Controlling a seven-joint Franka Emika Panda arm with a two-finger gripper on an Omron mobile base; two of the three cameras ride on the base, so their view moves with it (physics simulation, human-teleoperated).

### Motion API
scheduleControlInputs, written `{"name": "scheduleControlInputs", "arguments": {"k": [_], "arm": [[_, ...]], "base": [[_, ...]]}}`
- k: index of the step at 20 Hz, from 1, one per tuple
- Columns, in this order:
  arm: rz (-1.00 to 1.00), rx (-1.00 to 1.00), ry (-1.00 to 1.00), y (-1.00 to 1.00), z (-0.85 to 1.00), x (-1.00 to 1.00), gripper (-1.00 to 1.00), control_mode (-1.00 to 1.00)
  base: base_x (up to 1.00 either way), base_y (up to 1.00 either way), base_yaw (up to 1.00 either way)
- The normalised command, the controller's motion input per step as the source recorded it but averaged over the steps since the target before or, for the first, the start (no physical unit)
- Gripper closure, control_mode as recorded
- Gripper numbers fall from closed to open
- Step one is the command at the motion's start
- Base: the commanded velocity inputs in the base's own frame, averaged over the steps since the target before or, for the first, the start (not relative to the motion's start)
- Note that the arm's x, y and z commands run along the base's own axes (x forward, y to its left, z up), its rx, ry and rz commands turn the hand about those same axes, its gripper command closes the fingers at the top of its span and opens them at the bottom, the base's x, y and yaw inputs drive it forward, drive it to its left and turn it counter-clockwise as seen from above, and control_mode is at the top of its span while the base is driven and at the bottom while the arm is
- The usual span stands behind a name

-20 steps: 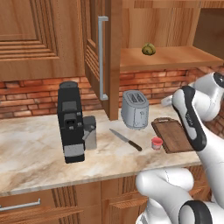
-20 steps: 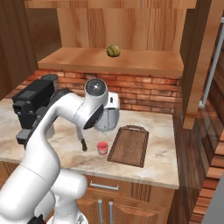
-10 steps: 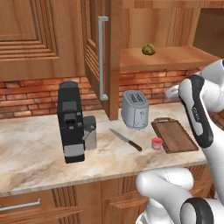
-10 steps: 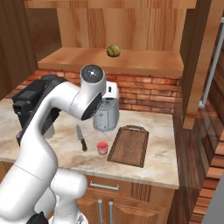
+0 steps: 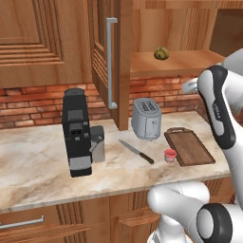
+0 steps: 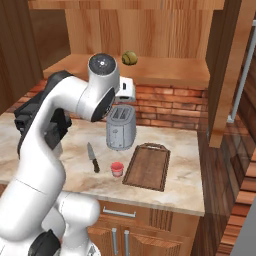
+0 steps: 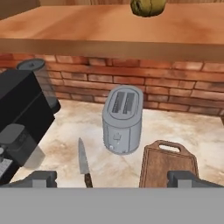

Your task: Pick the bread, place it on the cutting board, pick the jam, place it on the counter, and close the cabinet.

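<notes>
Left base view shows the coffee machine (image 5: 77,131) at the left of the table (image 5: 33,161), then the knife (image 5: 136,151), toaster (image 5: 146,118), jam (image 5: 170,154) and board (image 5: 189,146). Jam sits just beside the board's left edge. Bread (image 5: 161,53) lies up on the open cabinet (image 5: 115,57) shelf. Hand view shows the fingers (image 7: 115,178) wide open, holding nothing.

I can read no text, label, brand, number or sign anywhere, not on the toaster (image 5: 146,118), the black coffee machine (image 5: 77,132), the jam (image 5: 170,154) or the cabinet (image 5: 110,61) doors.
</notes>
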Motion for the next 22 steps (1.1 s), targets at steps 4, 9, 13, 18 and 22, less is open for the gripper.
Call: {"name": "scheduleControlInputs", "arguments": {"k": [4, 9, 13, 18, 22], "arm": [[0.0, 0.0, 0.0, -0.02, 0.35, 0.0, -1.0, -1.0], [0.0, 0.0, 0.0, -0.01, 0.15, 0.04, -1.0, -1.0], [0.0, 0.0, 0.0, -0.09, 0.1, 0.13, -1.0, -1.0], [0.0, 0.0, -0.06, -0.14, 0.0, 0.15, -1.0, -1.0], [0.0, 0.0, -0.08, -0.12, 0.0, 0.18, -1.0, -1.0]], "base": [[0.0, 0.0, 0.0], [0.0, 0.0, 0.0], [0.0, 0.0, 0.0], [0.0, 0.0, 0.0], [0.0, 0.0, 0.0]]}}
